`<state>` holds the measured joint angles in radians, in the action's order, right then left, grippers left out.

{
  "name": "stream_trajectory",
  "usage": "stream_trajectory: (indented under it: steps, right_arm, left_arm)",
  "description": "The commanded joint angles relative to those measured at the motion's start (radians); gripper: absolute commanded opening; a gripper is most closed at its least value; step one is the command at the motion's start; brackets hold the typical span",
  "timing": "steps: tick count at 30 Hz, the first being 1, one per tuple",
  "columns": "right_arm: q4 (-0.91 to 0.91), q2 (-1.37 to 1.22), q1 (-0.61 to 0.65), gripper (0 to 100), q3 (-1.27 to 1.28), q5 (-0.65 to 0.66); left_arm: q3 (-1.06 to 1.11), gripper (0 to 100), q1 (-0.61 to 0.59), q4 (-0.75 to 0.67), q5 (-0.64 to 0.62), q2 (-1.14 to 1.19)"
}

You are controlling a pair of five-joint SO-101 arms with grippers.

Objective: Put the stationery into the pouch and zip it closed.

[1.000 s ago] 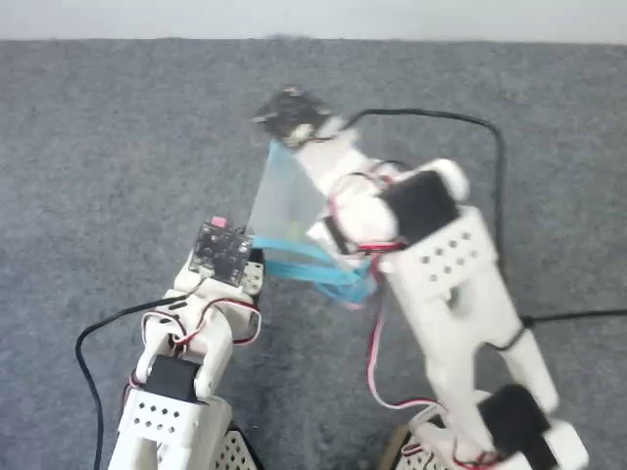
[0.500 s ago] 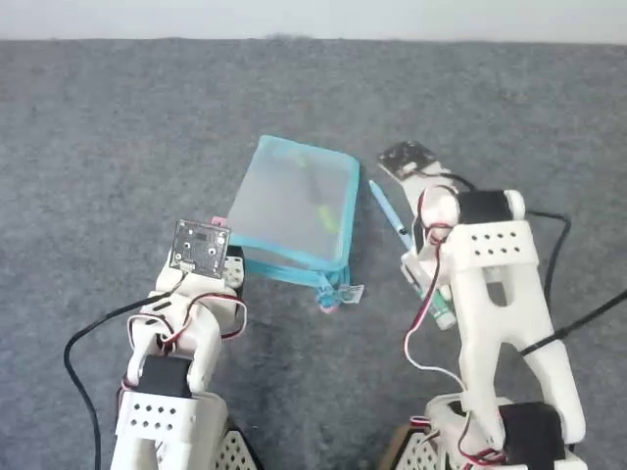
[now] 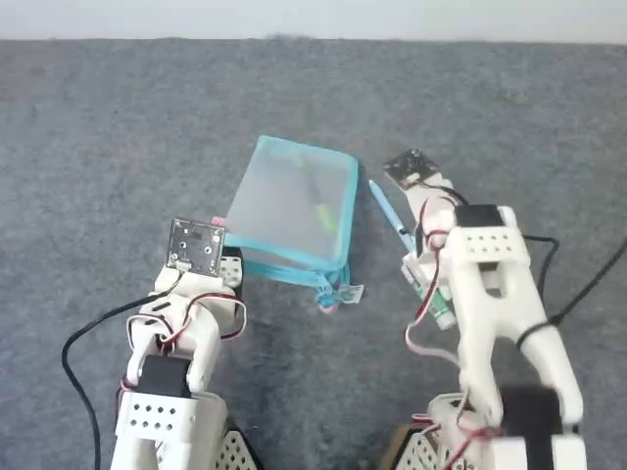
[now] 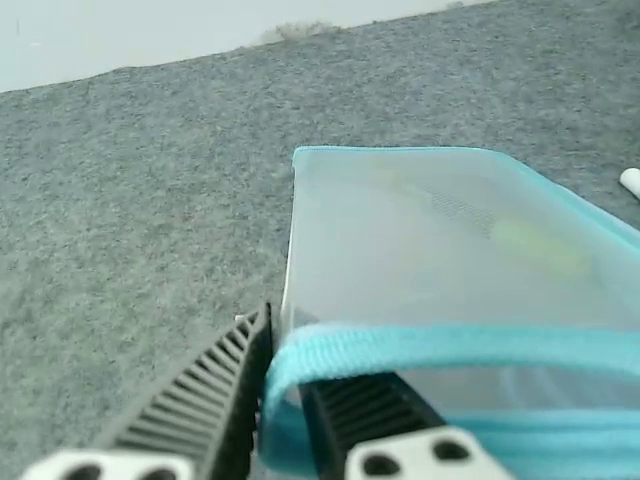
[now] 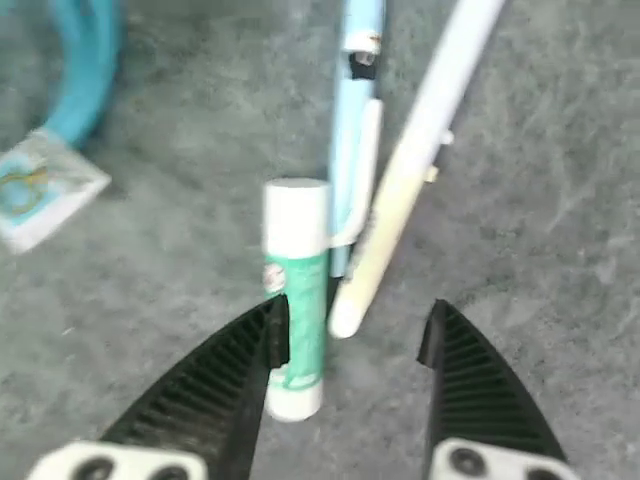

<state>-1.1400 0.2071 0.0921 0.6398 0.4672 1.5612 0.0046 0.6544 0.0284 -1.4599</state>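
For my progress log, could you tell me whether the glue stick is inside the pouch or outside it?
Outside: the glue stick lies on the carpet beside a blue pen, apart from the pouch.

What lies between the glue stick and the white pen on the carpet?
A light blue pen lies between the glue stick and the white pen, as the right wrist view shows.

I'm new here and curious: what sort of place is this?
Probably a small robotics test bench: two white arms with loose cables, a grey felt-like table, and a pouch with pens set out.
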Motion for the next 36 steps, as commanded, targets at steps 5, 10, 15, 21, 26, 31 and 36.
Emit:
stream_trajectory:
  steps: [5, 10, 15, 21, 26, 31, 36]
  right_arm:
    - [0.068, -0.153, -0.065, 16.2, -0.087, 0.017]
    - [0.117, -0.236, -0.070, 16.2, -0.089, 0.018]
    - [0.117, -0.297, -0.090, 11.3, -0.089, 0.037]
    - [0.108, -0.254, -0.188, 1.2, -0.100, 0.035]
    - [0.021, -0.107, -0.213, 0.8, -0.100, 0.038]
    - [-0.166, 0.137, -0.137, 0.8, -0.100, 0.043]
    - [-0.326, 0.383, 0.042, 0.8, -0.100, 0.044]
  left_arm:
    - [-0.070, 1, -0.006, 0.002, -0.012, -0.018]
    - [-0.070, 1, -0.006, 0.002, -0.012, -0.018]
    - [-0.070, 1, -0.006, 0.002, -0.012, -0.018]
    - [-0.067, 1, -0.006, 0.002, -0.012, -0.018]
    - [-0.067, 1, -0.005, 0.000, -0.012, -0.018]
    - [-0.067, 1, -0.005, 0.000, -0.012, -0.018]
    - [-0.067, 1, -0.005, 0.000, -0.017, -0.018]
